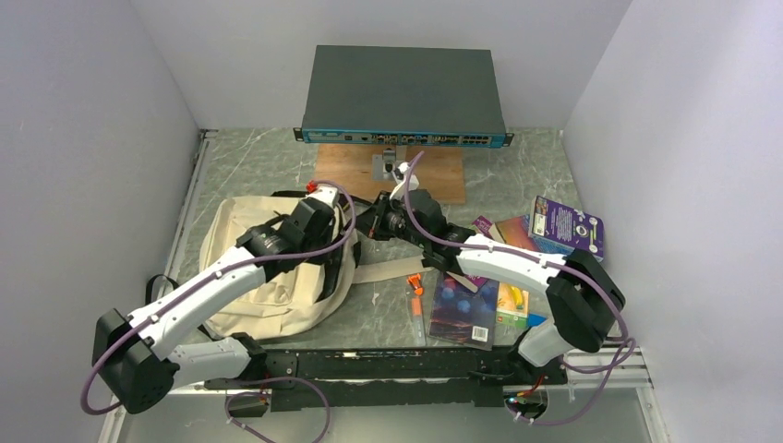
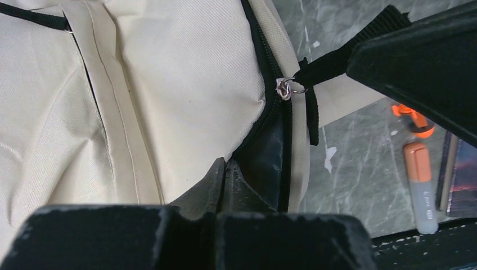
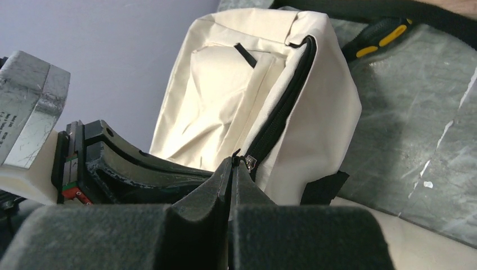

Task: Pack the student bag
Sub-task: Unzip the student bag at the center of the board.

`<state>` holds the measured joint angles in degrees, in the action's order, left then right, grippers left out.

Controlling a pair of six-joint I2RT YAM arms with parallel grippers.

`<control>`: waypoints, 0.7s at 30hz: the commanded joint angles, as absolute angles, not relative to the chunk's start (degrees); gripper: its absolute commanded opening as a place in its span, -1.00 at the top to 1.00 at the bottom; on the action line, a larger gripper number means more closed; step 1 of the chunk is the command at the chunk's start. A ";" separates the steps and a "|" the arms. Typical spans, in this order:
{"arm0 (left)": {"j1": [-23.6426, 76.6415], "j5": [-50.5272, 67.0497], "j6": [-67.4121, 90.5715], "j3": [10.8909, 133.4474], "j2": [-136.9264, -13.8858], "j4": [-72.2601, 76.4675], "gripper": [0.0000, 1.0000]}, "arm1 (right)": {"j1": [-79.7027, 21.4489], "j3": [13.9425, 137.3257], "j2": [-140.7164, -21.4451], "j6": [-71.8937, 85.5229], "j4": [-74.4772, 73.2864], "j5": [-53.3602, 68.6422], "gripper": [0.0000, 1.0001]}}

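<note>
The student bag (image 1: 245,277) is a beige canvas backpack with a black zipper, lying at the left of the table. It also shows in the left wrist view (image 2: 180,73) and the right wrist view (image 3: 225,95). My left gripper (image 1: 334,231) is at the bag's right edge, shut on the fabric beside the zipper opening (image 2: 225,166). My right gripper (image 1: 371,221) faces it from the right and is shut (image 3: 233,161) on the black zipper pull (image 2: 326,63). The pull hangs from the metal slider (image 2: 286,88). The zipper is partly open below the slider.
A grey network switch (image 1: 403,97) stands at the back on a wooden board (image 1: 439,180). Books (image 1: 563,226) and a dark book (image 1: 464,309) lie at the right. An orange-capped marker (image 1: 417,297) and a beige strap (image 1: 388,272) lie mid-table.
</note>
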<state>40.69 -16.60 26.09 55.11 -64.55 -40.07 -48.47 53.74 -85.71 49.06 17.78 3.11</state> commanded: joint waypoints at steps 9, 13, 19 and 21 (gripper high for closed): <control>40.55 -1.30 22.08 49.86 -56.25 -40.15 1.00 | -48.69 61.74 -89.22 48.24 15.79 -4.39 1.00; 44.08 3.72 26.54 46.79 -48.67 -43.63 1.00 | -48.69 68.36 -94.17 39.41 12.33 -13.37 1.00; 47.10 -1.40 31.68 45.70 -37.19 -47.24 1.00 | -49.56 72.50 -98.31 31.82 14.38 -15.49 1.00; 47.04 -4.35 31.05 47.36 -39.03 -47.24 1.00 | -51.37 71.21 -96.70 31.98 14.68 -15.00 1.00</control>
<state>46.57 -3.31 28.49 44.69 -38.15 -44.80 -49.63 69.71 -100.12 36.69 9.56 -10.04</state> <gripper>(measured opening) 0.010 0.007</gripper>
